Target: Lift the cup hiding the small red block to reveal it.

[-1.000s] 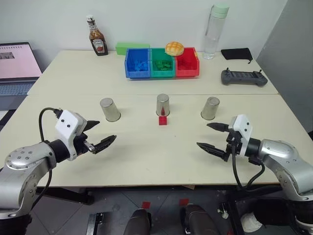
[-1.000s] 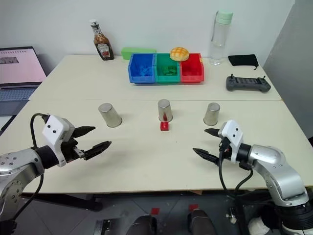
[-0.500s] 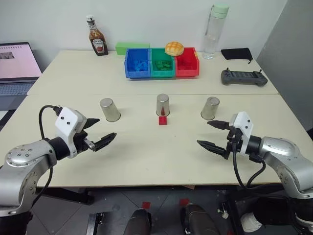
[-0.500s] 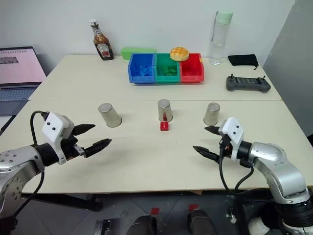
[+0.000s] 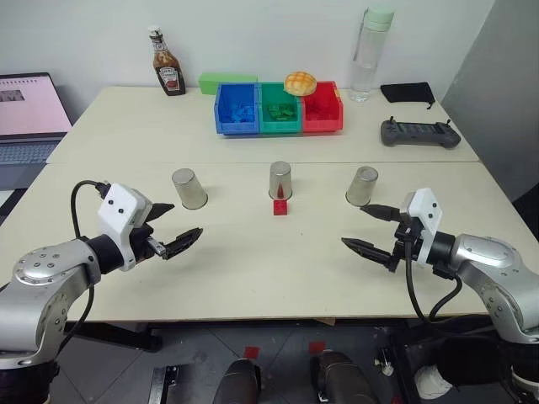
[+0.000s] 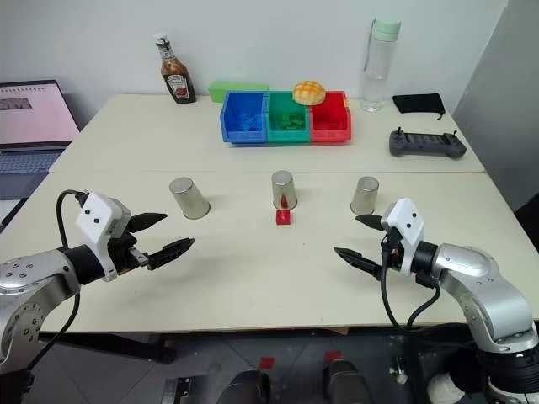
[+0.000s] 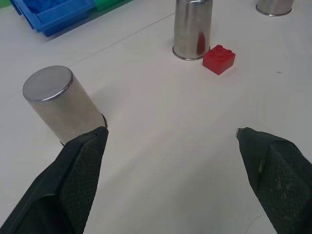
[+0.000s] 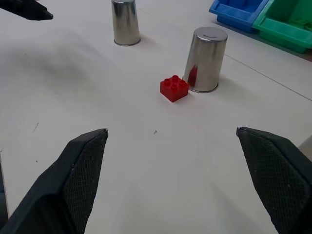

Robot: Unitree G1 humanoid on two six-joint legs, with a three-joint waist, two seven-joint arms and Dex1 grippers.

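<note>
Left eye view has both arms low over the near half of the pale table [image 5: 253,269]. The left gripper [image 5: 173,229] hangs on the near left with its two black fingers spread apart and nothing between them; the right gripper [image 5: 375,229] mirrors it on the near right, fingers spread wide, also holding nothing. Past them, near the table's middle, three silver metal cups stand upside down in a row: the left cup [image 5: 189,188], the middle cup [image 5: 280,180] and the right cup [image 5: 362,185], well apart from one another. The small red block [image 5: 280,207] sits in the open on the tabletop, just beside the near side of the middle cup, its red mirrored in the metal. Farther back stand a blue bin [image 5: 237,108], a green bin [image 5: 279,108] and a red bin [image 5: 322,107] side by side, a bun [image 5: 301,82] on top. A sauce bottle [image 5: 168,66] stands far left, a clear water bottle [image 5: 370,55] far right, a black controller [image 5: 420,132] beside it.
</note>
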